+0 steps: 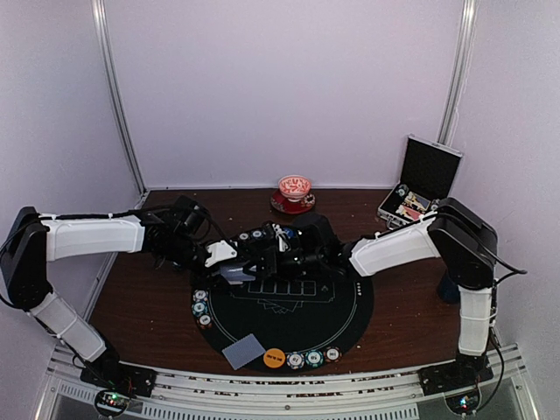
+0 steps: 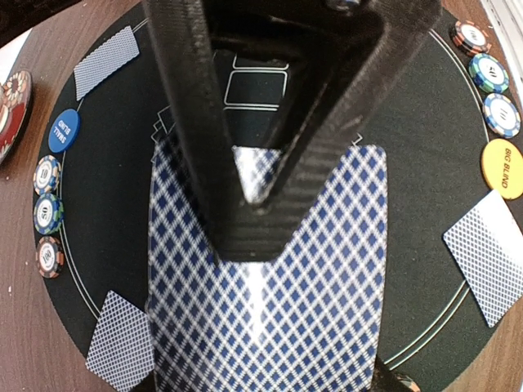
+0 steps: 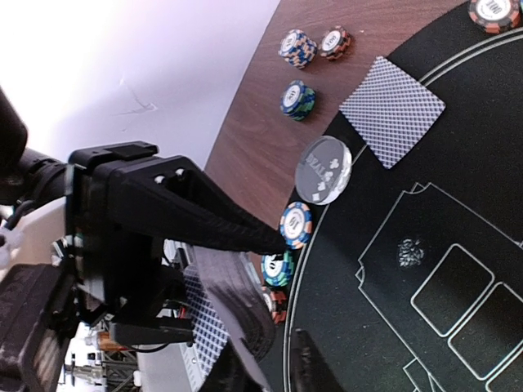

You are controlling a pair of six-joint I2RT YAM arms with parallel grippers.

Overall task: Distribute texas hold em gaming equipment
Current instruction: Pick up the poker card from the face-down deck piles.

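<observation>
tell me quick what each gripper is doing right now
left gripper: shut on the deck of playing cards
right gripper: in view, nearly shut

Overhead plus close wrists, probably common mat

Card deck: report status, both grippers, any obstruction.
Left gripper shut on card deck over the black mat. Right gripper beside it, nearly shut. Dealt cards and chips lie round the mat's edge; the right gripper partly blocks the deck.
</observation>
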